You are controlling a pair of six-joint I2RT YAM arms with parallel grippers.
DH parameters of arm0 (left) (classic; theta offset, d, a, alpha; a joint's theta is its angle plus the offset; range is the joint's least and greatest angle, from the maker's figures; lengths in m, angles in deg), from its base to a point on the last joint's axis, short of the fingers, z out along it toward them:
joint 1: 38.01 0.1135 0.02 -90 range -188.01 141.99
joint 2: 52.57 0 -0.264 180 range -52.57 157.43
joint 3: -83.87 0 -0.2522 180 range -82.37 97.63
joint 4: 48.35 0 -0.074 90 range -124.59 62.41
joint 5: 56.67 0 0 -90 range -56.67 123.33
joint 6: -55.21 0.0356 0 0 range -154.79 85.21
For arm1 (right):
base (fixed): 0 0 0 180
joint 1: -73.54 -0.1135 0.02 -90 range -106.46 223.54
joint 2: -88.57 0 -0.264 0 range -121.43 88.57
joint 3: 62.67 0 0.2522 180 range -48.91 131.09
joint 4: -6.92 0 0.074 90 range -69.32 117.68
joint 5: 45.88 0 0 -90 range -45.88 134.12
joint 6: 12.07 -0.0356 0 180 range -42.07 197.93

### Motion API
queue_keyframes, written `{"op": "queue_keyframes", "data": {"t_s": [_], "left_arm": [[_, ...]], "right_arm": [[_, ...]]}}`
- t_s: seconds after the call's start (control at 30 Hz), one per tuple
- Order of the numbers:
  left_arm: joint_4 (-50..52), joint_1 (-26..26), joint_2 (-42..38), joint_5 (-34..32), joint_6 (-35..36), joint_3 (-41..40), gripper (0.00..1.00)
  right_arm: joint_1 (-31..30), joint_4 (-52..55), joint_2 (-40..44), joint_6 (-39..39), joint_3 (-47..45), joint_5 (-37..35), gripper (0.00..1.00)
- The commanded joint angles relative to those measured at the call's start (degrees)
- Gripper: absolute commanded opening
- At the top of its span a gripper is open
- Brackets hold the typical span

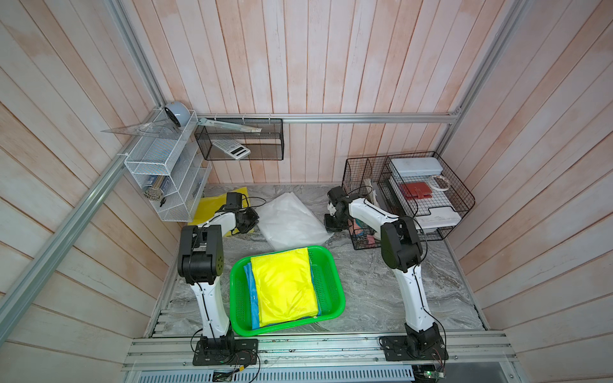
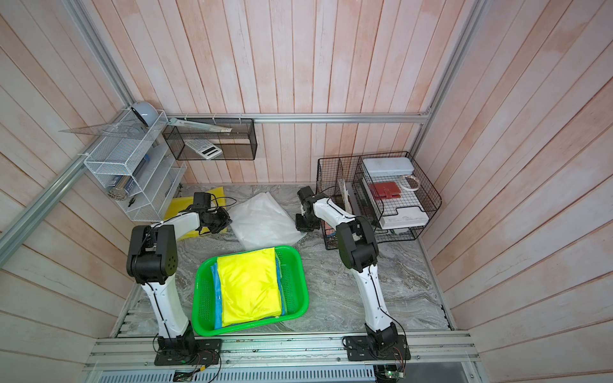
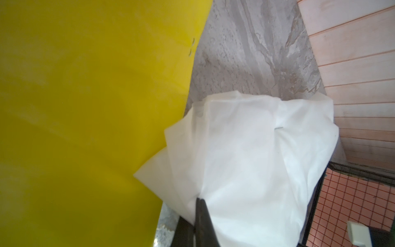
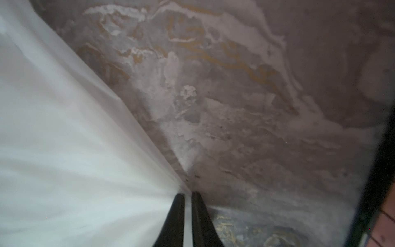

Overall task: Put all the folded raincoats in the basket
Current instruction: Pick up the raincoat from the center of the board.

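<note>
- Left hand and right hand each pinch an opposite edge of the white folded raincoat.
- It lies on the surface mid-frame, just above the basket.
- It looks light, limp and slippery; edge grips probably suit it.

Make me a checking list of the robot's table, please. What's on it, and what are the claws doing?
Surface: grey marbled table; no spills seen.
Job's things: green basket holds a yellow raincoat over a blue raincoat; white raincoat lies behind it; second yellow raincoat at the back.
Clutter: wire organiser, mesh shelf, calculator.
Grippers: left gripper and right gripper each shut on the white raincoat's edge.
Cables: black cable loops at the left wrist.
Surroundings: plank walls.
</note>
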Motion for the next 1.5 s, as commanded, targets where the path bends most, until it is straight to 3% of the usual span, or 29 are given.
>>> {"op": "queue_keyframes", "data": {"t_s": [0.0,0.2,0.33,0.43,0.77,1.2,1.37,1.47], "left_arm": [[0.3,1.2,-1.2,-2.1,1.3,-0.8,0.0],[0.2,1.3,-1.3,-1.5,0.8,-0.7,0.0],[0.1,1.3,-1.2,-1.3,0.7,-0.8,0.0],[0.1,1.3,-1.1,-1.4,0.6,-0.9,0.0],[0.1,1.3,-1.1,-0.9,1.0,-1.0,0.0],[-0.4,1.3,-0.9,-0.5,1.0,-1.2,0.0],[-0.4,1.3,-0.8,-0.3,1.0,-1.1,0.0],[-0.4,1.3,-0.8,-0.3,1.0,-1.1,0.0]], "right_arm": [[1.3,7.1,0.5,1.4,-2.4,-8.7,0.15],[1.2,5.6,2.9,2.0,-3.9,-4.3,0.2],[1.2,1.2,8.1,-0.2,-6.8,1.7,0.43],[1.2,-1.8,11.4,-3.0,-9.3,5.0,0.52],[1.3,-12.0,15.9,-10.5,-15.7,10.7,0.59],[1.6,-16.0,6.9,-15.7,-16.2,18.4,0.55],[1.6,-17.6,5.8,-17.5,-15.6,20.6,0.46],[1.8,-18.0,5.3,-17.4,-14.5,21.1,0.31]]}}
